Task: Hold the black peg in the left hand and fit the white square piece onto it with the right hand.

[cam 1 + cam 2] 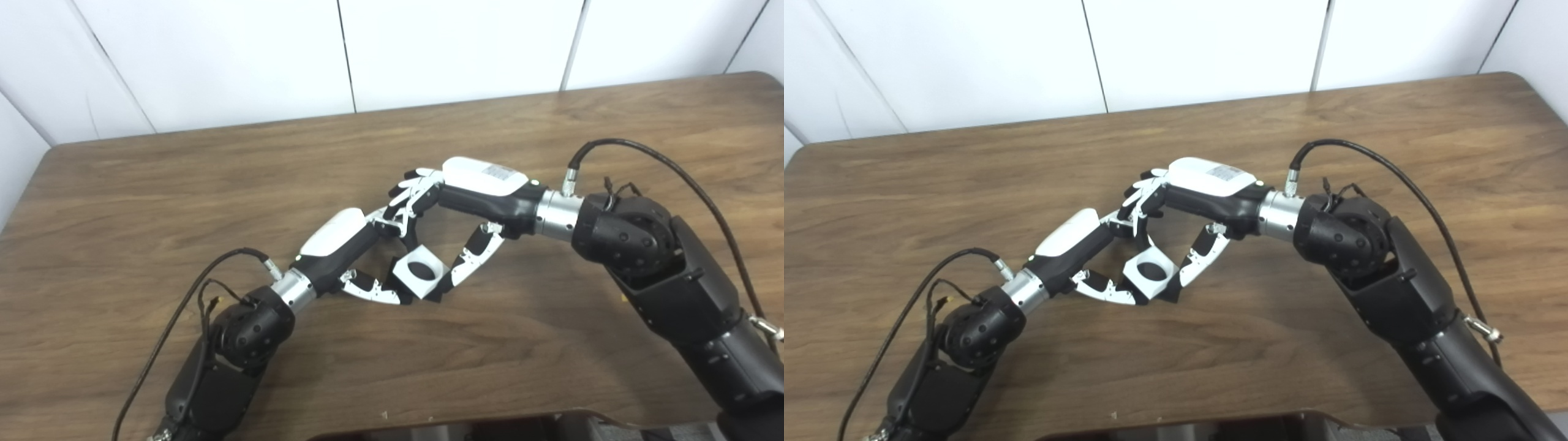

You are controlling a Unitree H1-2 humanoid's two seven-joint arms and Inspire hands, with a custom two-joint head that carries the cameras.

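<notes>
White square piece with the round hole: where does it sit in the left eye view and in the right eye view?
Left eye view: the white square piece sits just right of centre, between the two hands.
Right eye view: slightly left of centre, lower middle.
Shared landmark: the right hand, whose thumb reaches down beside the piece in both views.

A brown wood-grain worktop (184, 184) with rounded corners fills most of the view. Behind it, from ten to two o'clock, stands a white panelled wall (245, 55) with dark vertical seams.
</notes>
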